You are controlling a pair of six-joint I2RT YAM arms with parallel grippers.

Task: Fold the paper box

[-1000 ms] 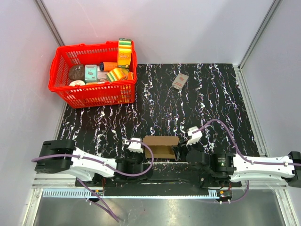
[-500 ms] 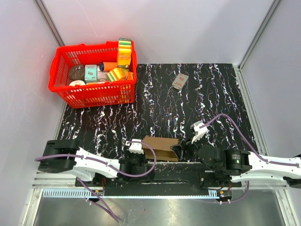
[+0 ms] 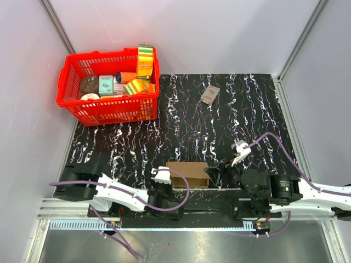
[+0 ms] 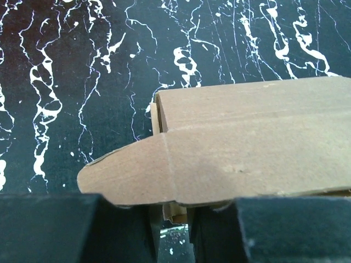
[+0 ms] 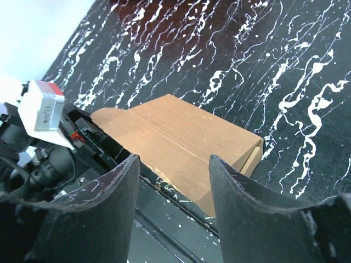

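The paper box is a slim brown cardboard box lying at the near edge of the black marbled mat. In the left wrist view its top fills the right middle of the frame and a rounded flap sticks out at its left end. My left gripper is at the box's near left edge. Its jaws stand nearly together with a cardboard tab between them, and the tips are hidden under the box. My right gripper is open and empty just off the box's right end. Its fingers straddle the near right corner.
A red basket holding several packets and sponges stands at the far left. A small grey-and-red printed packet lies on the mat at the far middle. The metal table rail runs just in front of the box's near edge.
The right arm has swung its elbow to the right and its gripper now sits off the box's right end. The left arm has shifted right. The box tilted briefly and lies square again.
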